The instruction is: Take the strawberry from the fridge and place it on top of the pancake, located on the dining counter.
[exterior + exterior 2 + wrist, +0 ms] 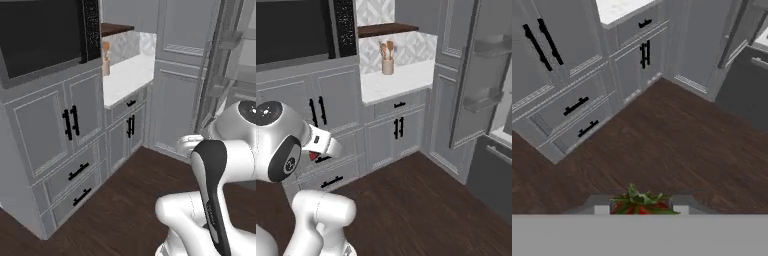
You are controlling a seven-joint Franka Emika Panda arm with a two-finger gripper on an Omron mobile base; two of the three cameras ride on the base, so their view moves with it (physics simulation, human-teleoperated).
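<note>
The strawberry (pixel 641 203), red with green leaves, sits between my gripper's (pixel 641 210) two fingertips at the bottom of the hand view, and the gripper is shut on it. In the right base view a speck of the red strawberry (pixel 313 156) shows under the white hand, in front of the cabinet drawers, high above the floor. The fridge stands at the right with its door (pixel 481 80) swung open, door shelves showing; its door edge (pixel 220 60) also appears in the left base view. The pancake and the dining counter are out of view.
Panelled grey cabinets (pixel 75 125) with black handles line the left. A white counter (pixel 396 80) carries a jar of wooden utensils (pixel 387 62). A dark built-in oven (pixel 45 35) sits above the cabinets. Dark wood floor (pixel 662 135) spreads below the hand.
</note>
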